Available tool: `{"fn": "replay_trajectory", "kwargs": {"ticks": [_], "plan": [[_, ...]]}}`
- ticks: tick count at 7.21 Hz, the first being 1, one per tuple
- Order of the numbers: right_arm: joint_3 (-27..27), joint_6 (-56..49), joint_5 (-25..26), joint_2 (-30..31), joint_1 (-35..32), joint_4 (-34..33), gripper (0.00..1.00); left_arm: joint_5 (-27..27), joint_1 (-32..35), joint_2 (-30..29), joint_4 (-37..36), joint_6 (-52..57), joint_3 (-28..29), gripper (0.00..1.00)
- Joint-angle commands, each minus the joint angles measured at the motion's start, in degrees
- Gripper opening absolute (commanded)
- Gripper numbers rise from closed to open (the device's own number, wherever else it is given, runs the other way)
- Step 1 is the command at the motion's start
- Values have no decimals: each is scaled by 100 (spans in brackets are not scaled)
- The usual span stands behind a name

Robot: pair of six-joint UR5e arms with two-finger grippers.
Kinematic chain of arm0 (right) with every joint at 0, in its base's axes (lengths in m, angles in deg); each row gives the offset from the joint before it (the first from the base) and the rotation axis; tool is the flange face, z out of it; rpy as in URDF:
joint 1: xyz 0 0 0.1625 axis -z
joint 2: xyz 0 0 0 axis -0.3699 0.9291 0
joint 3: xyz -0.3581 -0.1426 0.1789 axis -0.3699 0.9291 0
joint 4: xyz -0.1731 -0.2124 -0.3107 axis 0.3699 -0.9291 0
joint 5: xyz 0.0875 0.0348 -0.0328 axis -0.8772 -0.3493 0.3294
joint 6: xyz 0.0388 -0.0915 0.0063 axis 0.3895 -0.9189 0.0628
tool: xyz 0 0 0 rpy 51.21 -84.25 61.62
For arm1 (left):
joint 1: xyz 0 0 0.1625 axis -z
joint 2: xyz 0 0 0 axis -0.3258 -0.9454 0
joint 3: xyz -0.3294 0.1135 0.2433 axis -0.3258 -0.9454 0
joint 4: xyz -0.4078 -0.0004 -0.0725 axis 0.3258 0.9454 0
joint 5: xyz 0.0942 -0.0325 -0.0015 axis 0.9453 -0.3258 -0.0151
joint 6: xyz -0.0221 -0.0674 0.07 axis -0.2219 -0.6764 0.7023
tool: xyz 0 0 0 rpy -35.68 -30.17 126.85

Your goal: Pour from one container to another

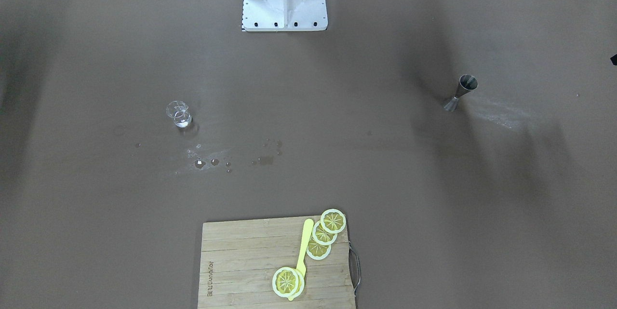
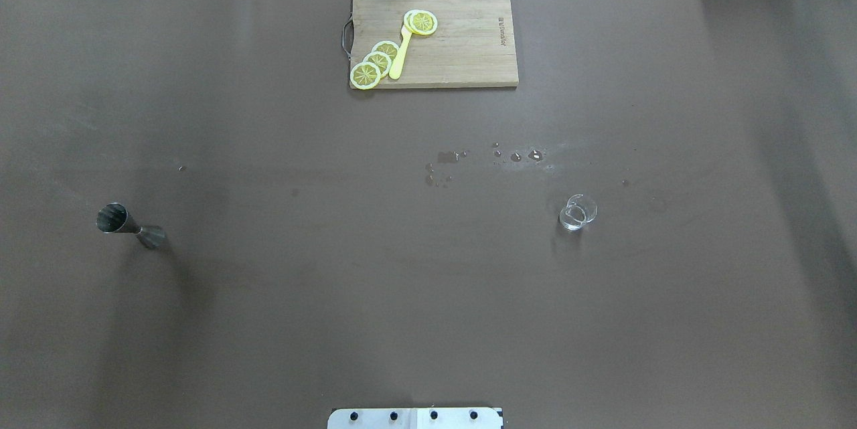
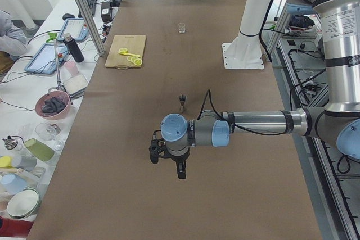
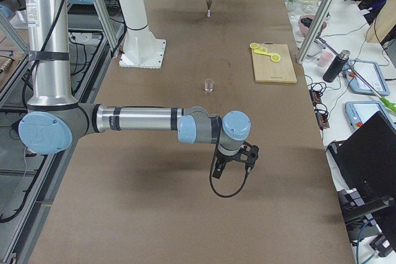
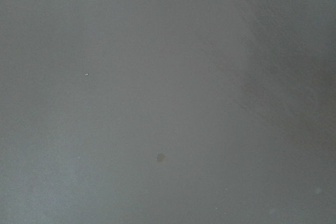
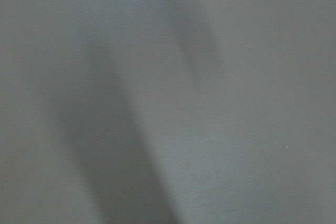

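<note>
beaker [image 2: 577,213] 1 | jigger [image 2: 130,225] 1 | cutting board [image 2: 462,47] 1 | yellow utensil [image 2: 400,57] 1

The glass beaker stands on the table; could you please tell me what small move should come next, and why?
Probably move the right end effector toward the glass beaker to grasp it: the beaker stands upright on the robot's right, the steel jigger far off on its left, both free.
</note>
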Motion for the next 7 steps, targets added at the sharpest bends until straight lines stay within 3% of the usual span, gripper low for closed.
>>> {"fn": "replay_trajectory", "kwargs": {"ticks": [1,7], "plan": [[4,-6,-33,0,0,0,100,0,0,0,0,-2,0,98],[-40,2,-68,44,0,9,100,0,0,0,0,-2,0,98]]}}
